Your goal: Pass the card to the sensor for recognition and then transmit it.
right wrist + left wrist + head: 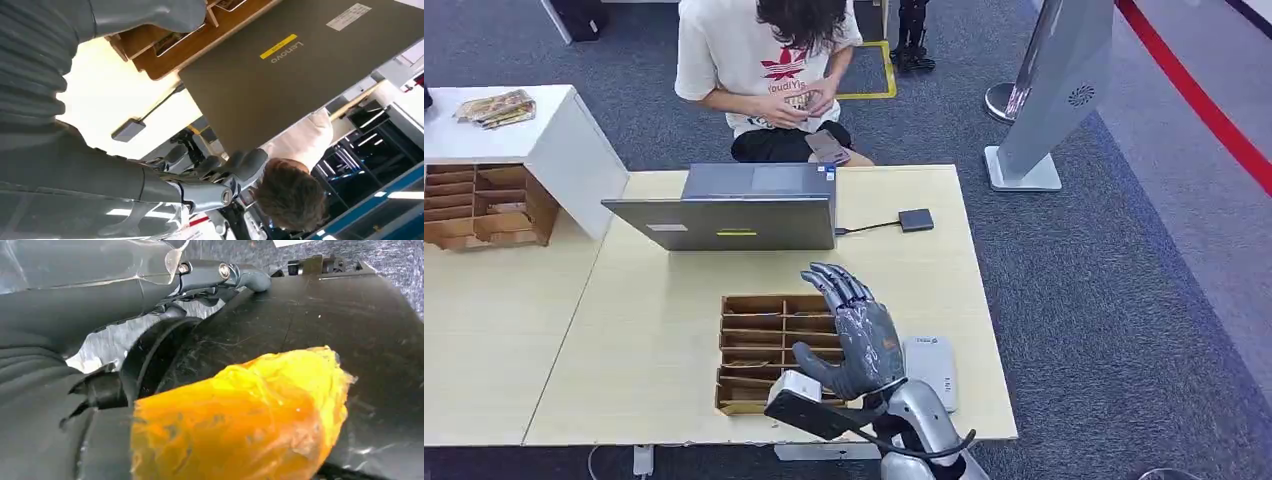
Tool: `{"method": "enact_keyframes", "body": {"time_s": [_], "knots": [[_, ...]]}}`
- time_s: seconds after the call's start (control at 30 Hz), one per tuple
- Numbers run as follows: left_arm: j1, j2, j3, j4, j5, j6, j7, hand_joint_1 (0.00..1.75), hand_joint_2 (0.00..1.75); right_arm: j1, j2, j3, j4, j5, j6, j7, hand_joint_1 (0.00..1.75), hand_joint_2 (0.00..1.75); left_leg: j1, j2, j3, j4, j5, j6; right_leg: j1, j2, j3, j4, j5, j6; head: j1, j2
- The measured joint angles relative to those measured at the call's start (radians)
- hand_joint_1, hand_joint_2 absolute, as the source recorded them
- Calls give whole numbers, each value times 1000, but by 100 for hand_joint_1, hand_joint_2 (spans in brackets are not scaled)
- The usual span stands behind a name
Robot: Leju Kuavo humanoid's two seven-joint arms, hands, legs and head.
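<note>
A wooden slotted tray [749, 305] lies near the table's front edge, with cards lying in some of its slots [744, 362]. My right hand [856, 340] is raised over the tray's right side, fingers spread and pointing up, holding nothing. The small dark sensor box [915, 220] sits to the right of the laptop, joined to it by a cable. In the right wrist view the hand [210, 175] is in the air, with the tray [165, 50] and the sensor [129, 130] beyond it. My left hand [225, 272] hangs by my body, fingers stretched out and empty.
A grey laptop [734, 210] stands open behind the tray, and a person sits behind the table. A white flat device [930, 368] lies right of the tray. A second wooden organiser [484, 205] and a white box [524, 140] stand at the left. A grey kiosk [1054, 90] stands back right.
</note>
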Motion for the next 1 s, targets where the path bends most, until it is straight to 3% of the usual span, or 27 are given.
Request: {"method": "enact_keyframes", "body": {"time_s": [0.5,1.0], "knots": [[-59,10,-174,1,-137,-50,-9,0,0,-22,3,14,23,-14,8,-8,63,175,0,0,0,0,0,0,0,0,0,0,0,0,0,0],[-122,-7,-304,1,-259,-109,-9,0,0,-27,3,44,12,-47,68,-21,63,175,1,0,-1,0,0,0,1,-1,0,0,0,0,1,0]]}}
